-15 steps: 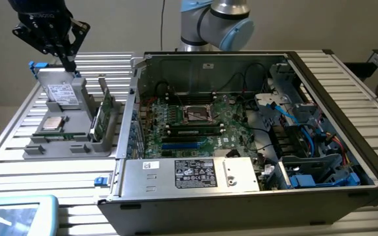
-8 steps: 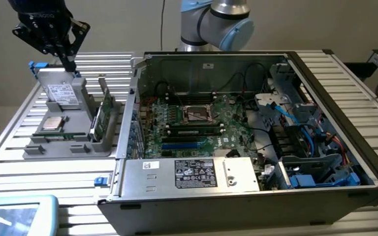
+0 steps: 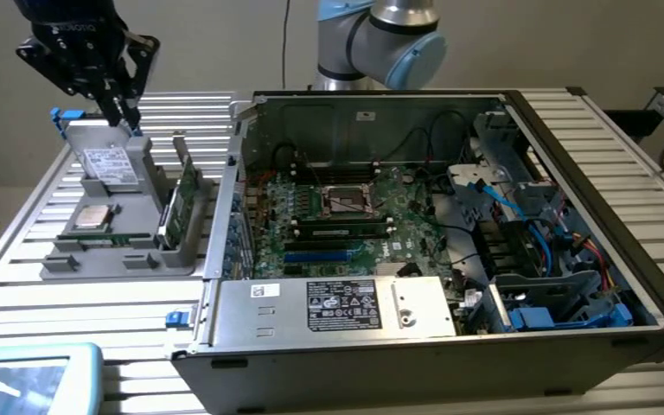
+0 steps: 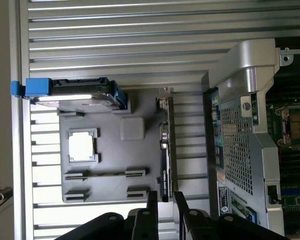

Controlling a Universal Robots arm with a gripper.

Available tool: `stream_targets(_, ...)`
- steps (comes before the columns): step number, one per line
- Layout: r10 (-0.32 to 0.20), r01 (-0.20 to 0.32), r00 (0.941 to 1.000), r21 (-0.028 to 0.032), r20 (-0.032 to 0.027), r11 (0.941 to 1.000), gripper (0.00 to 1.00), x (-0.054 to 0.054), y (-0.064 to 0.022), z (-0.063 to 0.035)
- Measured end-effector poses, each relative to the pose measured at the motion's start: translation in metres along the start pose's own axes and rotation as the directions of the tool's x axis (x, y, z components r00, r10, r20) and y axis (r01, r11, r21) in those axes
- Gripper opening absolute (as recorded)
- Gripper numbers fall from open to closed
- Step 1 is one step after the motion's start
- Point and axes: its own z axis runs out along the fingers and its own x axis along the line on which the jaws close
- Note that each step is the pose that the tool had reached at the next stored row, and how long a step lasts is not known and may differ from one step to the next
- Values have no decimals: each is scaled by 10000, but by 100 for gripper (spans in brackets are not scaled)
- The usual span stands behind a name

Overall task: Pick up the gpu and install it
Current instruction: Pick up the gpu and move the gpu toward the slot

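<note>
Jaws: black, two-fingered, parted, gripping nothing. They hang above the grey moulded plastic holder (image 3: 113, 264), clear of everything on it.

The gpu (image 3: 180, 201), a flat green-and-black card with a silver end bracket, stands on edge in a slot on the holder's side nearest the open black-and-silver desktop computer case (image 3: 424, 363). In the wrist view the card lies in line with the gap between the jaws.

A silver hard drive with white label (image 3: 111, 164) rests at the holder's other side.

Holder and case sit side by side on the slatted metal worktop (image 3: 21, 268). Card not installed.
</note>
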Motion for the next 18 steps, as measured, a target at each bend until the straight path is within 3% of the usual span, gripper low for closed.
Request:
stream_targets(1, 0, 0, 10000, 0, 0, 10000, 30, 0, 0, 0)
stream_targets(4, 2, -2, 10000, 1, -1, 10000, 42, 2, 4, 27)
stream_targets(14, -1, 1, 10000, -5, 4, 10000, 42, -1, 46, 203)
stream_targets(18, 1, -1, 10000, -49, 6, 10000, 42, -12, 45, 259)
